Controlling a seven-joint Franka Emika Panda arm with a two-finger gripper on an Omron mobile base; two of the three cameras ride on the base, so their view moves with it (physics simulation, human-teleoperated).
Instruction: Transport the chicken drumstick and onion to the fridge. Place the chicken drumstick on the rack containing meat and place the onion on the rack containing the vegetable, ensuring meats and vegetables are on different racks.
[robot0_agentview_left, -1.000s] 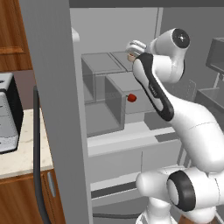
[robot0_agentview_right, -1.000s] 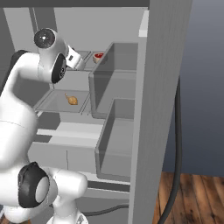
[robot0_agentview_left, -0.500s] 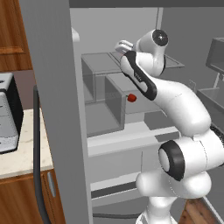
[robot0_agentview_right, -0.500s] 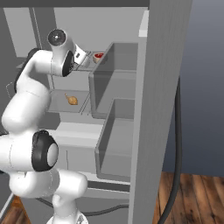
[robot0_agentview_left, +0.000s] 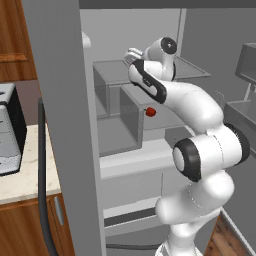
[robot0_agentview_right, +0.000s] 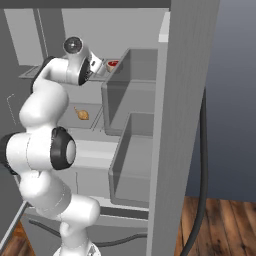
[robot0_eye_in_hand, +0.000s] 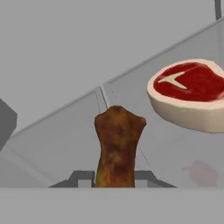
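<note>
One chicken drumstick (robot0_eye_in_hand: 117, 148) is being held by the closed gripper (robot0_eye_in_hand: 114, 177) inside the fridge (robot0_agentview_right: 182, 75), above a rack (robot0_eye_in_hand: 65, 140), just beside the raw steak (robot0_eye_in_hand: 190, 94).

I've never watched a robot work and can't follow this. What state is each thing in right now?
Fridge: door open, shelves showing.
Drumstick: held in the gripper, above the upper shelf, beside the steak.
Gripper: shut on the drumstick.
Steak: lying flat on the upper shelf.
Onion: resting on the lower shelf.
Red item: sitting on the lower shelf.
</note>
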